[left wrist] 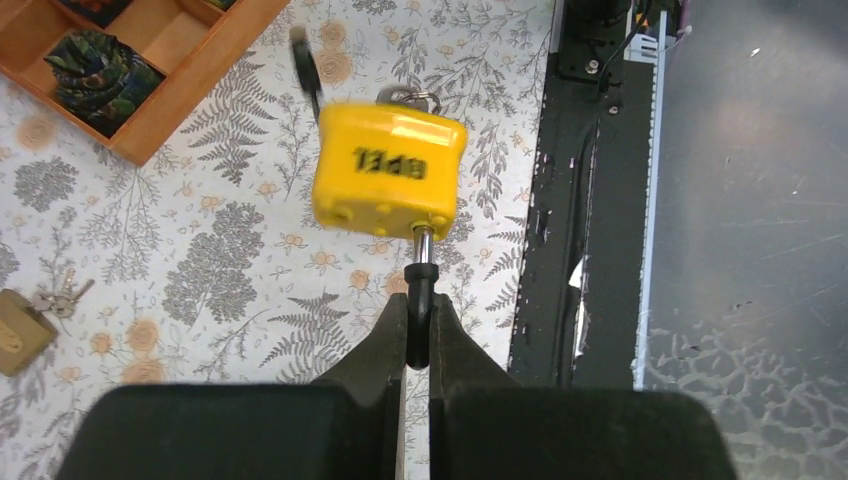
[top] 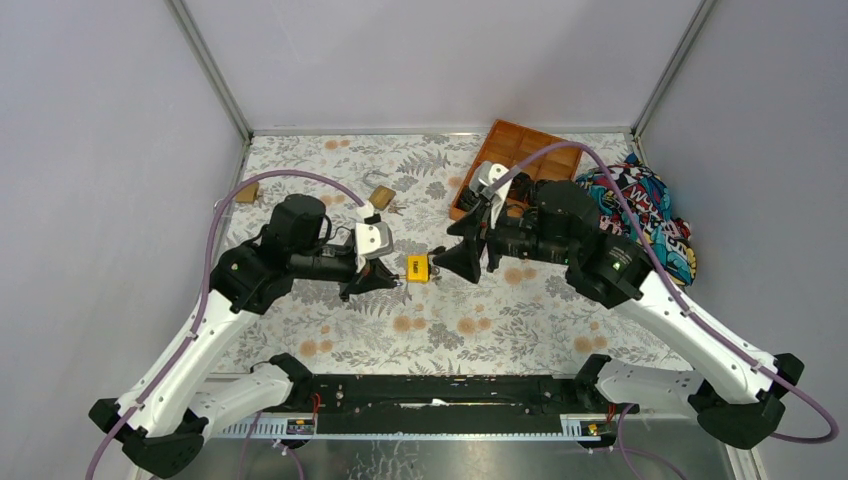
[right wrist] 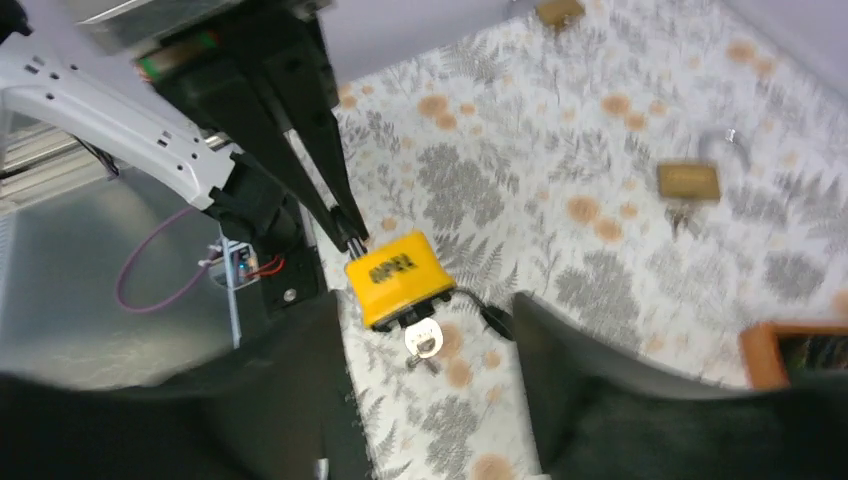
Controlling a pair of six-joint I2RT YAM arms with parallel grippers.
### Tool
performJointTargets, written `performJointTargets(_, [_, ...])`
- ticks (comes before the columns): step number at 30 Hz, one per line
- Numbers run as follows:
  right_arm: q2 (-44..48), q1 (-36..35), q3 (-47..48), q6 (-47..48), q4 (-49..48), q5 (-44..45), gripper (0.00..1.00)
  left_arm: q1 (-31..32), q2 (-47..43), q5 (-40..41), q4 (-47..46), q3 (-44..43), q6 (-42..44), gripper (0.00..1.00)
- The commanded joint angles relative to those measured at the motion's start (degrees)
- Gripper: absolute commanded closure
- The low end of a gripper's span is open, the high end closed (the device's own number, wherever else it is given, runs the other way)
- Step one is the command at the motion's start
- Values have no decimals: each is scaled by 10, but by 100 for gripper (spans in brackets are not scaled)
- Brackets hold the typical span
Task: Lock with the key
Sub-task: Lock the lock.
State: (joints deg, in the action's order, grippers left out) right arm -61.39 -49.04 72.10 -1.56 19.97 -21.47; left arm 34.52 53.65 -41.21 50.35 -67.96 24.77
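One yellow block-shaped padlock (left wrist: 388, 168), shackle (left wrist: 421, 290) pinched in closed left gripper (left wrist: 419, 312); silver metal key (right wrist: 422, 338) inserted; right gripper (top: 448, 262) jaws spread, empty; locking turn seemingly outstanding.

- The yellow padlock (top: 417, 267) fills the small gap between the left gripper (top: 396, 279) and the right gripper (top: 445, 265), mid-frame.
- Lower middle, the table (top: 440, 330) has open room.
- A wooden tray (top: 545, 150) and a bright cloth (top: 655, 215) block the upper right.
- A brass padlock (top: 381, 197) lies above center.
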Motion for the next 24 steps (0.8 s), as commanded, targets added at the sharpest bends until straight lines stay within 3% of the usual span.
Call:
performJointTargets(1, [6,-19,-14,33,-98,-54,44,4,-15,-23,-58,5,-60,100])
performJointTargets(2, [1,-21,-18,21,-126,-61,60,4,-18,-21,-62,9,-61,100])
performJointTargets(3, [-6,-22,-19,0,-145,-72,69,4,-23,-17,-66,12,-60,100])
performJointTargets(5, [-29,-24,-16,-9,-155,-91,80,4,-30,-5,-79,20,-58,100])
performJointTargets(10, [-67,-26,-55,-55,-185,-111,80,4,-48,4,-104,20,-55,100])
performJointTargets(14, [-48,-25,-48,-49,-159,-113,63,4,-54,2,-106,17,-75,100])
performJointTargets(18, [21,-20,-55,4,-140,-130,18,4,-67,-2,-125,30,-113,100])
performJointTargets(20, [53,-19,-79,38,-138,-139,2,4,-74,-3,-145,35,-136,100])
performJointTargets(24, [74,-19,-140,24,-202,-142,0,4,-81,-17,-167,32,-154,100])
